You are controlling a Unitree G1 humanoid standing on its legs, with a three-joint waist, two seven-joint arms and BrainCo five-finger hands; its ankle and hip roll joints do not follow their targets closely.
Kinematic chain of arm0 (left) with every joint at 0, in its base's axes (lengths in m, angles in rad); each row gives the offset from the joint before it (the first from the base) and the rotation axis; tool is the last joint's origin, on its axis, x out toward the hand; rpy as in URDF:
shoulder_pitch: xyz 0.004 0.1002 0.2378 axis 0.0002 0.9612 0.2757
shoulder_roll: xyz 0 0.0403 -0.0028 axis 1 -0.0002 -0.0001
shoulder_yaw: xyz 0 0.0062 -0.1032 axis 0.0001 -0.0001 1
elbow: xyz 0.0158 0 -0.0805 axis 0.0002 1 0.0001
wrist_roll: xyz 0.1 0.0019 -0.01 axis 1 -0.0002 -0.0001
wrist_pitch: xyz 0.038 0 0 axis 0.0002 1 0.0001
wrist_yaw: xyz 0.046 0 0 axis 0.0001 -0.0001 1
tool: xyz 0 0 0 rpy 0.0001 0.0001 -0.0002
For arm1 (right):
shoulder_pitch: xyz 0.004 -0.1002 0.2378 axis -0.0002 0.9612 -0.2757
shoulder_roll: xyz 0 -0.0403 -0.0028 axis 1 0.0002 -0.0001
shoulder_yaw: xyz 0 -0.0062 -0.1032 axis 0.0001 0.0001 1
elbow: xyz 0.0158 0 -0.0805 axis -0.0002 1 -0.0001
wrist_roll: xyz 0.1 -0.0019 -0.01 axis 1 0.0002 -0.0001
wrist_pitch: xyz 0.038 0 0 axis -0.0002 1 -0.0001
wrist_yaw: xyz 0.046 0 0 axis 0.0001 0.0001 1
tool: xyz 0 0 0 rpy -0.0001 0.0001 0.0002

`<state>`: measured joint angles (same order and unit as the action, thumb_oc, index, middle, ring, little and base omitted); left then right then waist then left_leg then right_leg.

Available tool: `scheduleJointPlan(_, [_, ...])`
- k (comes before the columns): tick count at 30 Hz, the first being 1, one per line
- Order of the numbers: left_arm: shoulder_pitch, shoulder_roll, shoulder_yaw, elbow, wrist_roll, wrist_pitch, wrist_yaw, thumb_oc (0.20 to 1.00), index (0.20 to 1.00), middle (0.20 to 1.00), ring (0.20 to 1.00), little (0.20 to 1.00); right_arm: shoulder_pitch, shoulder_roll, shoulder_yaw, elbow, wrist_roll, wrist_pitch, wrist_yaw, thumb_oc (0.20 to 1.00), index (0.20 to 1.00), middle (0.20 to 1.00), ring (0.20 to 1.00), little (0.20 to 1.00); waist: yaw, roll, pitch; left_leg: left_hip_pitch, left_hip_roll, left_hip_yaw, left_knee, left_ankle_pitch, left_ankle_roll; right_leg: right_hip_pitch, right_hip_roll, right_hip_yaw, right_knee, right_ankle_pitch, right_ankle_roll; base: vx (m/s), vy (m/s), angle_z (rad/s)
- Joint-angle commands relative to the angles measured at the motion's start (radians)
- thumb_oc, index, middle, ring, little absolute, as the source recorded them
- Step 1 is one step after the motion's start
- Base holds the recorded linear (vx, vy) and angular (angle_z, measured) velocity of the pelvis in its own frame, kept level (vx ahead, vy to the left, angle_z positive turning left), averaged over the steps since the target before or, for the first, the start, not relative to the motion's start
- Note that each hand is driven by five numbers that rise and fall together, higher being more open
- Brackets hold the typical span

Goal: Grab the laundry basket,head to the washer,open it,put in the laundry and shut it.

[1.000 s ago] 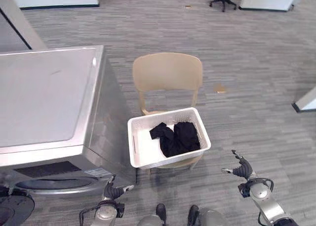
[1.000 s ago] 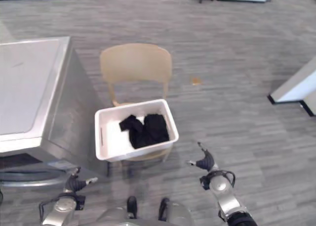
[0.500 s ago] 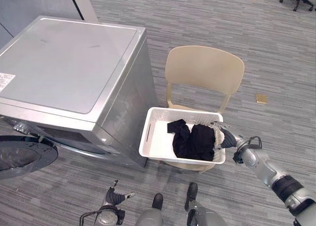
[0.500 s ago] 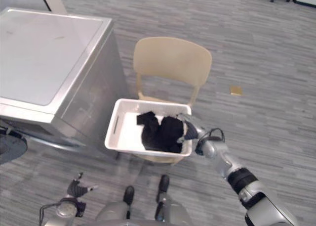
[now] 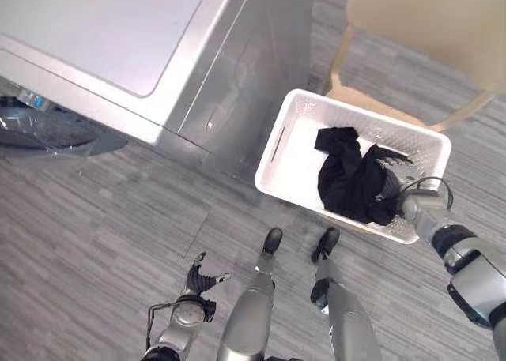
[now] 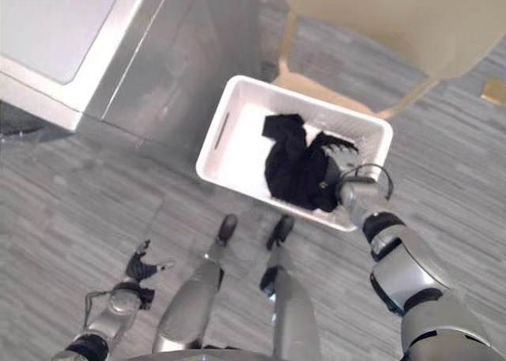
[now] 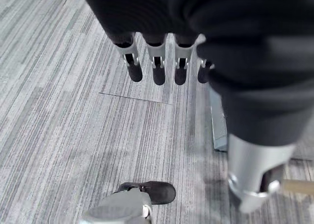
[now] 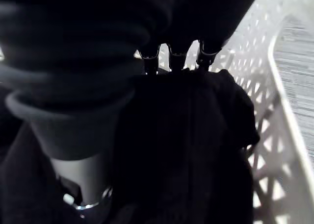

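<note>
A: Where is the laundry right now?

B: The black laundry (image 5: 352, 181) lies bunched in the white laundry basket (image 5: 292, 137), toward the end of the basket farther from the washer (image 5: 150, 53). The basket sits on the seat of the tan chair (image 5: 431, 17), just beside the washer's side wall, its long axis running away from the washer.

A: And which hand is nearer to it?

B: The right hand (image 6: 341, 165), by far. It reaches in over the basket's far end and its fingers rest on the dark cloth. In the right wrist view the fingers (image 8: 177, 58) run out onto the cloth, still spread open and not closed on it.

A: The other one?

B: The left hand (image 5: 202, 277) hangs low, well apart from the basket on the washer's side, its fingers (image 7: 158, 69) relaxed and holding nothing.
</note>
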<state>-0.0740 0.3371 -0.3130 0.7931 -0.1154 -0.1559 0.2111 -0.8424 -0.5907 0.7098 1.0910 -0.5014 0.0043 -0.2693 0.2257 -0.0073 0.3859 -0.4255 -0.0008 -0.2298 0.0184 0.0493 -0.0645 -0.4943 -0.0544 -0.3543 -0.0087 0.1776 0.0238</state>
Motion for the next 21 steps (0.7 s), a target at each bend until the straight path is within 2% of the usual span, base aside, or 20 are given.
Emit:
scheduleJointPlan(1, [-0.061, 0.05, -0.022, -0.044, -0.05, -0.033, 0.037, 1.0, 1.0, 1.0, 1.0, 1.0, -0.061, -0.044, 0.051, 0.109, -0.019, 0.043, -0.019, 1.0, 1.0, 1.0, 1.0, 1.0, 0.015, 0.016, -0.007, -0.029, -0.07, 0.053, -0.042, 0.073, 0.026, 0.028, -0.034, 0.055, 0.094, -0.174, 0.058, -0.02, -0.034, 0.21])
scheduleJointPlan(4, [-0.092, 0.052, -0.037, -0.064, -0.056, -0.035, 0.03, 1.0, 1.0, 1.0, 1.0, 1.0, -0.061, -0.032, 0.055, 0.131, -0.007, 0.049, -0.002, 1.0, 1.0, 1.0, 1.0, 1.0, 0.021, 0.026, -0.005, -0.03, -0.07, 0.046, -0.06, 0.085, 0.018, 0.026, -0.034, 0.045, 0.089, -0.176, 0.06, 0.01, -0.03, 0.16])
scheduleJointPlan(5, [-0.092, 0.052, -0.037, -0.064, -0.056, -0.035, 0.03, 1.0, 1.0, 1.0, 1.0, 1.0, -0.061, -0.032, 0.055, 0.131, -0.007, 0.049, -0.002, 0.2, 0.2, 0.2, 0.2, 0.2, 0.021, 0.026, -0.005, -0.03, -0.07, 0.046, -0.06, 0.085, 0.018, 0.026, -0.034, 0.045, 0.089, -0.176, 0.06, 0.03, -0.04, 0.07])
scheduleJointPlan(8, [-0.094, 0.044, -0.035, -0.058, -0.056, -0.035, 0.022, 1.0, 1.0, 1.0, 1.0, 1.0, -0.024, -0.019, 0.003, 0.04, 0.064, 0.035, -0.014, 0.2, 0.2, 0.2, 0.2, 0.2, 0.008, 0.016, -0.022, -0.008, -0.076, 0.045, -0.082, 0.089, 0.015, 0.043, -0.031, 0.05, 0.08, -0.177, 0.06, 0.06, -0.024, 0.05])
scheduleJointPlan(14, [-0.039, 0.04, 0.0, -0.073, -0.036, -0.016, 0.012, 1.0, 1.0, 1.0, 1.0, 1.0, 0.095, -0.017, -0.117, -0.27, 0.153, 0.003, -0.035, 0.2, 0.2, 0.2, 0.2, 0.2, -0.025, -0.015, -0.059, 0.087, -0.076, 0.063, -0.091, 0.052, 0.025, 0.139, -0.028, 0.072, 0.059, -0.176, 0.065, 0.07, 0.001, 0.0])
scheduleJointPlan(15, [-0.026, 0.041, 0.01, -0.085, -0.028, -0.013, 0.01, 1.0, 1.0, 1.0, 1.0, 1.0, 0.123, -0.014, -0.151, -0.323, 0.181, -0.01, -0.038, 0.2, 0.2, 0.2, 0.2, 0.2, -0.032, -0.02, -0.065, 0.107, -0.074, 0.068, -0.091, 0.045, 0.025, 0.162, -0.027, 0.075, 0.053, -0.176, 0.066, 0.13, 0.023, 0.0])
scheduleJointPlan(16, [0.0, 0.034, 0.032, -0.094, -0.017, -0.002, 0.006, 1.0, 1.0, 1.0, 1.0, 1.0, 0.195, 0.002, -0.226, -0.46, 0.243, -0.035, -0.036, 0.2, 0.2, 0.2, 0.2, 0.2, -0.047, -0.03, -0.084, 0.146, -0.072, 0.077, -0.093, 0.03, 0.029, 0.204, -0.025, 0.084, 0.039, -0.174, 0.07, 0.1, 0.019, -0.01])
scheduleJointPlan(17, [0.001, 0.034, 0.031, -0.094, -0.017, -0.002, 0.006, 1.0, 1.0, 1.0, 1.0, 1.0, 0.197, 0.001, -0.228, -0.462, 0.243, -0.034, -0.035, 0.2, 0.2, 0.2, 0.2, 0.2, -0.046, -0.03, -0.083, 0.148, -0.072, 0.078, -0.093, 0.03, 0.029, 0.205, -0.025, 0.084, 0.039, -0.174, 0.07, 0.14, 0.037, -0.09])
scheduleJointPlan(18, [0.031, 0.032, 0.046, -0.1, -0.002, 0.008, -0.002, 1.0, 1.0, 1.0, 1.0, 1.0, 0.273, 0.019, -0.283, -0.577, 0.281, -0.062, -0.026, 0.2, 0.2, 0.2, 0.2, 0.2, -0.06, -0.036, -0.105, 0.184, -0.07, 0.084, -0.097, 0.02, 0.034, 0.245, -0.025, 0.086, 0.024, -0.173, 0.075, 0.07, 0.022, -0.15])
scheduleJointPlan(19, [0.031, 0.032, 0.046, -0.1, -0.002, 0.008, -0.002, 1.0, 1.0, 1.0, 1.0, 1.0, 0.274, 0.019, -0.283, -0.577, 0.281, -0.062, -0.026, 0.2, 0.2, 0.2, 0.2, 0.2, -0.061, -0.036, -0.106, 0.183, -0.07, 0.083, -0.097, 0.02, 0.034, 0.245, -0.026, 0.085, 0.024, -0.172, 0.075, 0.16, 0.038, -0.17])
scheduleJointPlan(20, [0.062, 0.033, 0.068, -0.107, 0.015, 0.023, -0.01, 1.0, 1.0, 1.0, 1.0, 1.0, 0.356, 0.036, -0.356, -0.709, 0.344, -0.092, -0.005, 0.2, 0.2, 0.2, 0.2, 0.2, -0.075, -0.042, -0.128, 0.226, -0.07, 0.089, -0.099, 0.004, 0.038, 0.29, -0.023, 0.09, 0.015, -0.179, 0.078, 0.08, 0.021, -0.14])
scheduleJointPlan(21, [0.062, 0.033, 0.067, -0.108, 0.015, 0.023, -0.01, 1.0, 1.0, 1.0, 1.0, 1.0, 0.358, 0.035, -0.357, -0.711, 0.343, -0.091, -0.004, 0.2, 0.2, 0.2, 0.2, 0.2, -0.076, -0.042, -0.13, 0.224, -0.072, 0.088, -0.1, 0.008, 0.039, 0.288, -0.024, 0.088, 0.013, -0.176, 0.079, 0.14, 0.035, -0.14])
